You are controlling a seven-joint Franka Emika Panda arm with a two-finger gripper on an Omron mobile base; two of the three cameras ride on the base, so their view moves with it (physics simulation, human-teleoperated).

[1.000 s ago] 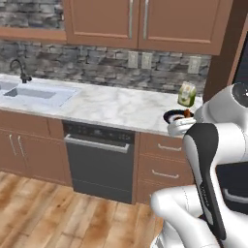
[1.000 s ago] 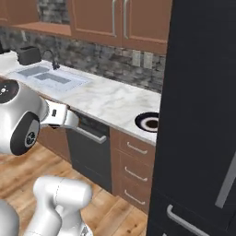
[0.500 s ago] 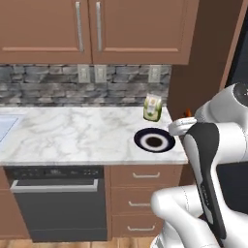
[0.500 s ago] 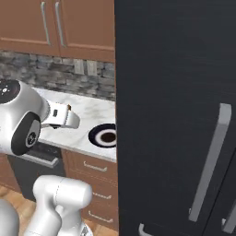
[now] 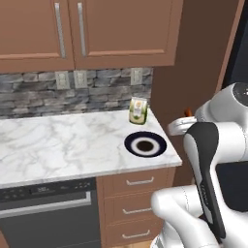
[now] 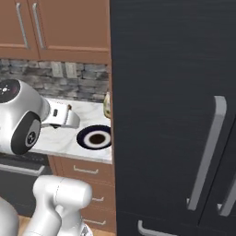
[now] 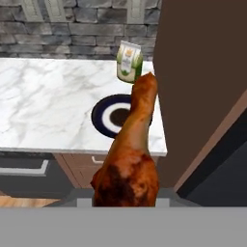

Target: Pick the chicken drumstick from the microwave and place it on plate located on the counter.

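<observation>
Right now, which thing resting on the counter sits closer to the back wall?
The green-and-white packet, upright near the stone backsplash; the navy plate lies in front of it, nearer the counter edge.

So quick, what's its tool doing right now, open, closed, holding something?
Tool: closed on the chicken drumstick, held in the air short of the plate.

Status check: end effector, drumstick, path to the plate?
End effector shut on drumstick, short of the counter. Plate bare, near counter's right end. Packet stands just behind plate.
</observation>
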